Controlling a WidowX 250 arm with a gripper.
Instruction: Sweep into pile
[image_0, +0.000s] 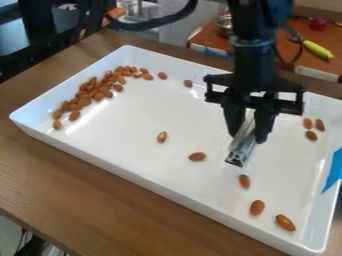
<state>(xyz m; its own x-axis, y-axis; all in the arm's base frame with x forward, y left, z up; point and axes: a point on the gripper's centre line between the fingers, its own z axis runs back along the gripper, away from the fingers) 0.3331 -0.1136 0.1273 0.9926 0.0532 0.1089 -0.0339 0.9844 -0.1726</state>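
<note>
Gripping metal tool (242, 147) (almonds (197, 156) nearby)

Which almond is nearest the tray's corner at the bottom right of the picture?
The lowest almond in the picture, right of and below its closest neighbour. No other almond lies between it and that corner of the white tray.

The upper end of the metal piece (242, 151) is hidden between the tool's (248, 138) fingers, and the piece is a short length of aluminium extrusion. The top edge cuts off the arm (254, 55), which hides some of the tray's (133, 175) far rim. Heaped almonds (85, 95) partly cover one another.
</note>
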